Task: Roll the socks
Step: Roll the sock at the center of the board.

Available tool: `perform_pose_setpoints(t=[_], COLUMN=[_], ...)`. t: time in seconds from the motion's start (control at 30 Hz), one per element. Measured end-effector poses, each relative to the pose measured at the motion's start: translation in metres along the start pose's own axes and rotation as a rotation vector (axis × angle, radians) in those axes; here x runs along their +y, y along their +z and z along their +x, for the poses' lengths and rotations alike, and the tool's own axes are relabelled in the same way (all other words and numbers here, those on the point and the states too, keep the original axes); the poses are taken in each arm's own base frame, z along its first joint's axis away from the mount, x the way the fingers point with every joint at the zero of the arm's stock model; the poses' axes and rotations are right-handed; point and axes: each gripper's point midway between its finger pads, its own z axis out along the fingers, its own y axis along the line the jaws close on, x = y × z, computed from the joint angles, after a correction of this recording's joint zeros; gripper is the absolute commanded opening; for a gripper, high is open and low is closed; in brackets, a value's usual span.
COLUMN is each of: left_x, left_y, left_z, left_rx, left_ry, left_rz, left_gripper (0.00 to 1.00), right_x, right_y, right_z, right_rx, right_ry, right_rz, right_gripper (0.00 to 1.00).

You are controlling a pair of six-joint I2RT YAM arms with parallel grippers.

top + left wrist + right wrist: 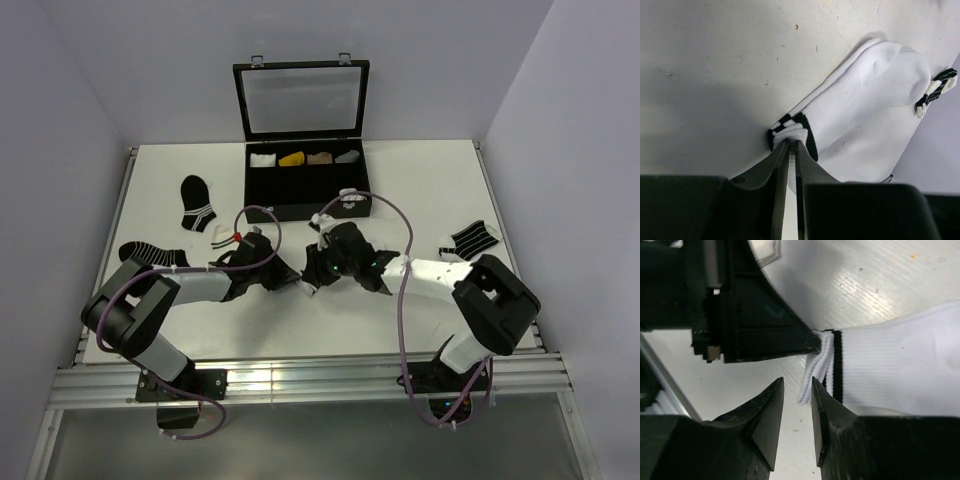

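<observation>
Here, the left claw (791, 143) is pinching the banded cuff of the socks (865, 95), lying flat on the tabletop (715, 65); the right claw (797, 385) is gaping beside it (gripping nothing), probably needing both layers caught before rolling.

No legible text, no labels, nothing printed on the socks (865, 95) or case (300, 66)
</observation>
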Motion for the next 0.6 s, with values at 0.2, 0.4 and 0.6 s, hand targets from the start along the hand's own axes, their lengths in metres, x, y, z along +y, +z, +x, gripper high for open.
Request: perform_pose_setpoints(t=[0.2,0.4,0.6], left_x=[0.0,-0.001,-0.001], left_y=[0.001,0.001,0.002], left_z=[0.0,0.0,0.0], left_rx=[0.006,0.008,0.007], left_ry=[-0.007,-0.007,-0.006], left_rz=[-0.014,-0.016,-0.019], left_gripper=[0.16,0.16,0.16], right_x=[0.015,-0.007,-0.015], right_y=[0.008,0.021,0.027], right_z=[0.02,0.035,0.036], right_rx=[0.017,0.076,0.101], right_ry=[-0.173,-0.203,-0.199], right_rz=[0.073,0.178,0.229], right_gripper=[0.22,0.17,0.15])
